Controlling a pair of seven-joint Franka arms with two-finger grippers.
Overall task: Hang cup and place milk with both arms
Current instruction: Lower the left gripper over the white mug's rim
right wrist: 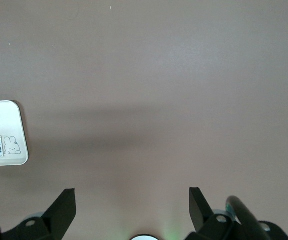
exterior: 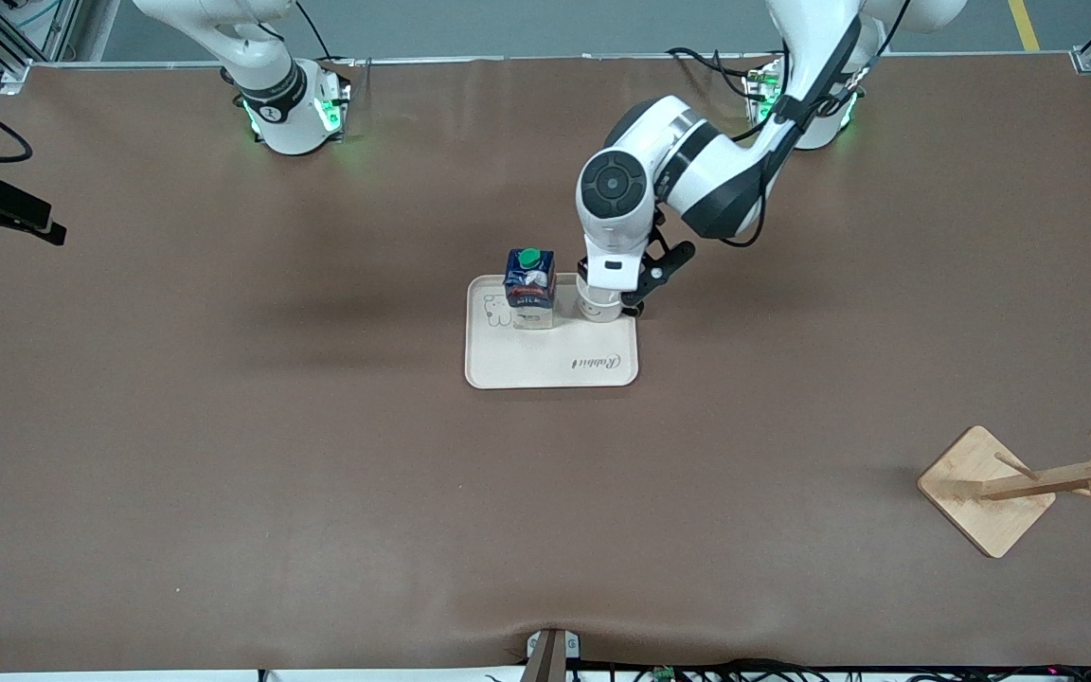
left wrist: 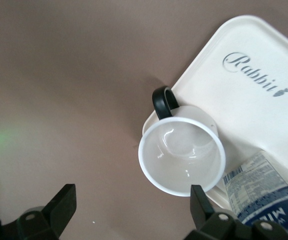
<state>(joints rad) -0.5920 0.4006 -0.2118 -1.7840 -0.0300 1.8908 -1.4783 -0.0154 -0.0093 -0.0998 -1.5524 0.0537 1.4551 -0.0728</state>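
1. Currently, the small white enamel-style cup [left wrist: 181, 155] with a black loop handle [left wrist: 164, 101] stands upright on a corner of the cream rectangular plastic tray [exterior: 545, 365], at the tray's edge toward the left arm's end of the tabletop; its handle pokes out over the brown tabletop [exterior: 223, 455].
2. Just beside the cup, on the same tray, stands the small dark blue milk carton [exterior: 529, 289] with a round green cap [exterior: 529, 257].
3. Directly over the cup hangs the left gripper [left wrist: 131, 202], its black fingers [left wrist: 63, 205] spread wide and holding nothing.
4. Judging by this, the step in hand is the approach to grasp the cup; neither object has been moved yet.
5. Next, the left gripper likely needs to descend and close on the cup's rim or handle without nudging the carton.
6. Well apart, near the front camera at the left arm's end, the wooden peg rack [exterior: 1028, 483] awaits the cup.
7. Over bare tabletop, the right gripper [right wrist: 131, 202] waits, fingers released and empty.
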